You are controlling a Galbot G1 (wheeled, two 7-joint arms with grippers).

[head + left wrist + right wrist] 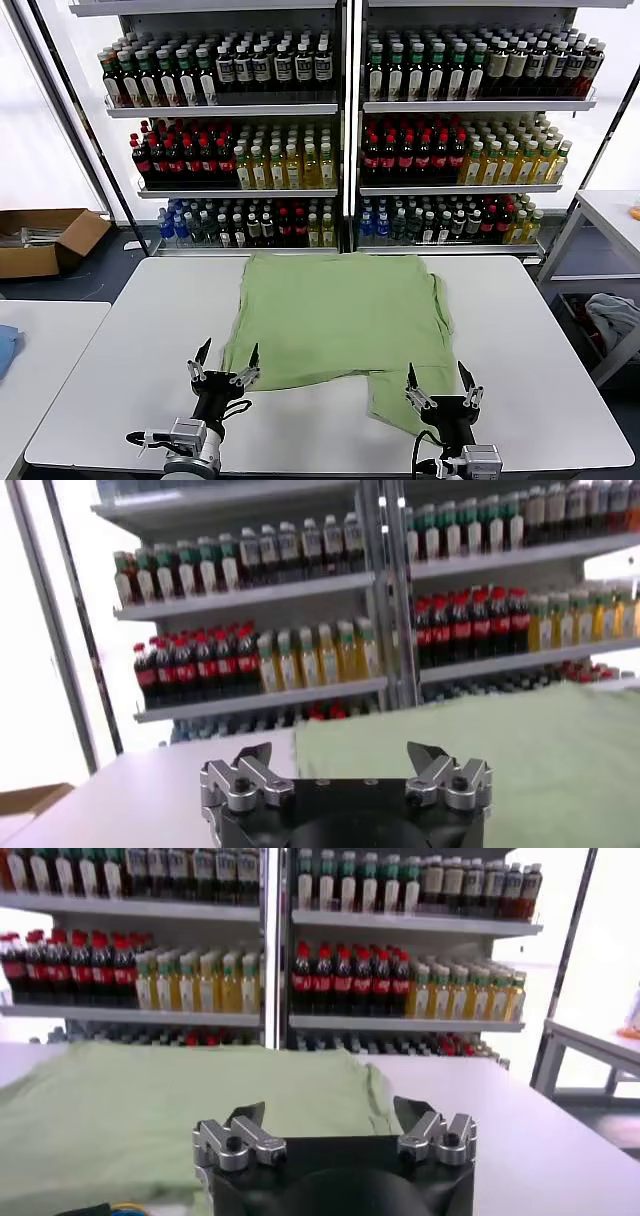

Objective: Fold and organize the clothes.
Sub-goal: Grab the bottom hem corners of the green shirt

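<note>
On the desk [560, 330], both grippers, left [225, 368] and right [440, 385], jaws wide apart, should pinch the shirt [330, 310] hem evenly.

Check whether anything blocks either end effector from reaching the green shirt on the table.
Nothing visible does. The left end effector and right end effector hover open at the near edge of the green shirt, with only bare white table around it.
</note>
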